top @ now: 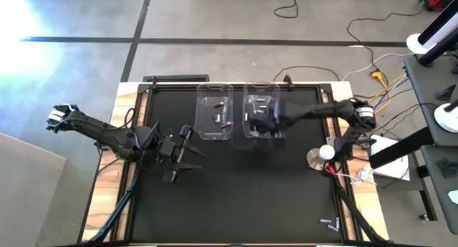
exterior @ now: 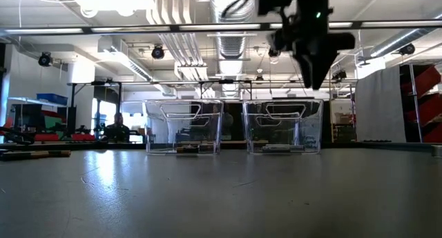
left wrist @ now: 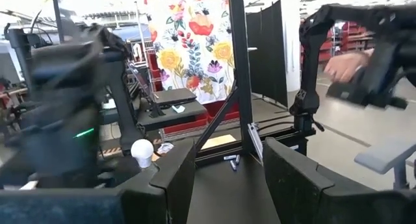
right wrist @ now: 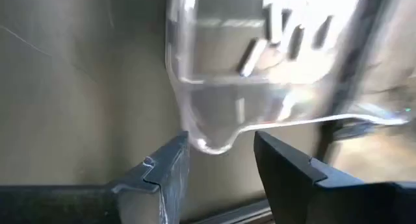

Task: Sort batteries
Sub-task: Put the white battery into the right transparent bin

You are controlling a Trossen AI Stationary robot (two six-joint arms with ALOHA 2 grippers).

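A black counter (top: 236,190) carries two clear bins: the left bin (top: 215,112), and beside it the right bin (top: 261,111). Both hold batteries (top: 220,122): small, light, stiff, apt to roll, best pinched mid-body. Over the right bin, the right gripper (right wrist: 221,165) is spread, empty. Left of both bins, the left gripper (left wrist: 224,178) is spread, empty

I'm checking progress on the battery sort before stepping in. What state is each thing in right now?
left bin: upright, lidless, a few batteries inside.
right bin: upright, lidless, batteries inside.
right gripper: above the right bin, fingers apart, nothing between them.
left gripper: over the mat's left part, open, empty.
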